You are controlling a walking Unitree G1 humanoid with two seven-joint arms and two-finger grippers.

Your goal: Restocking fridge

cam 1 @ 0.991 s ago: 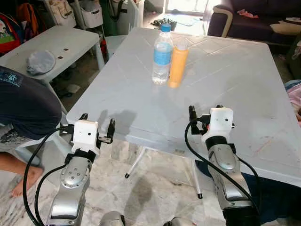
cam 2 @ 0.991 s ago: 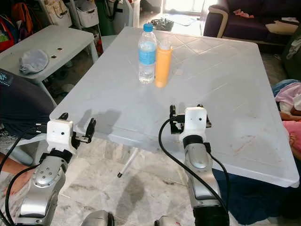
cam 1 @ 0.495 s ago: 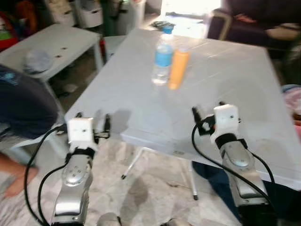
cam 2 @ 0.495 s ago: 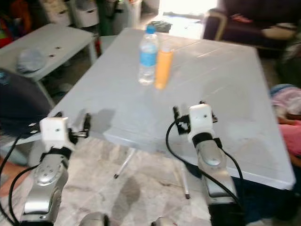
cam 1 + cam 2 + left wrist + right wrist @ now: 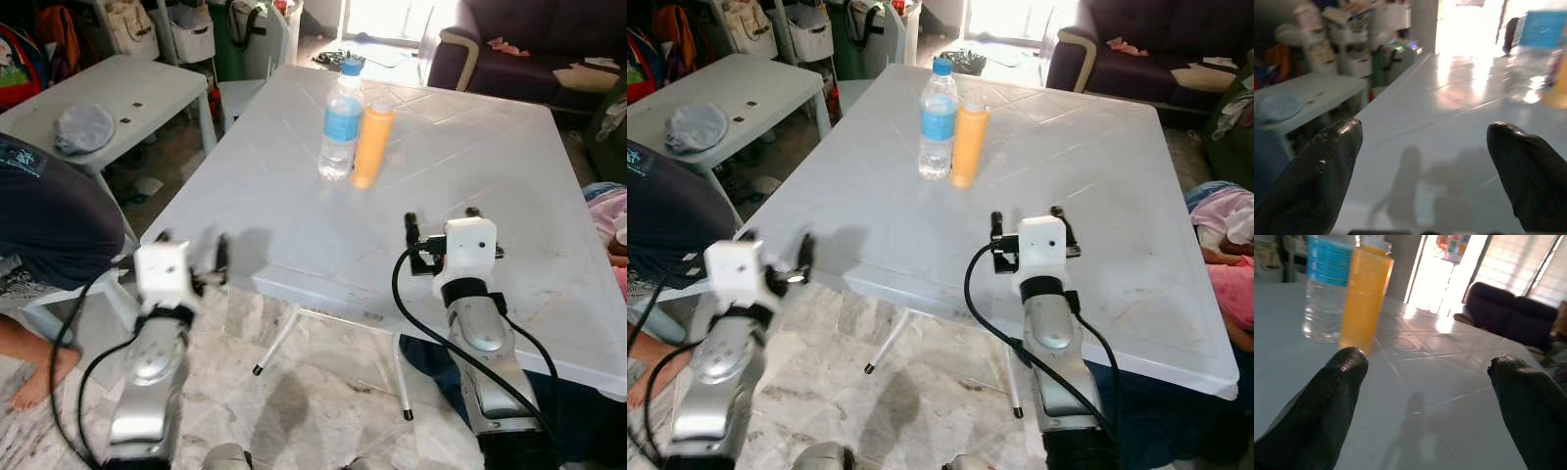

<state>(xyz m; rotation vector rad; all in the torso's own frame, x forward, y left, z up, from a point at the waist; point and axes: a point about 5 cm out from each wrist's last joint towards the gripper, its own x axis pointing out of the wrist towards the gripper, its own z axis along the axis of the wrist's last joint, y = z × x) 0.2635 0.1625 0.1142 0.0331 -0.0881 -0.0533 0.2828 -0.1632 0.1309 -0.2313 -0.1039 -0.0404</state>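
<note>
Water bottle (image 5: 341, 121) touches juice bottle (image 5: 371, 145) (table (image 5: 490, 176)) — person (image 5: 49, 211) left.

The robot has two shiny silver arms with round joints and looping black cables, and each ends in a white box with a left hand (image 5: 189, 257) or right hand (image 5: 443, 225) of two black fingers.

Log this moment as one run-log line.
stage: approach | left gripper: open, at table corner | right gripper: open, above tabletop | water bottle, orange juice bottle: upright, ungrasped
</note>
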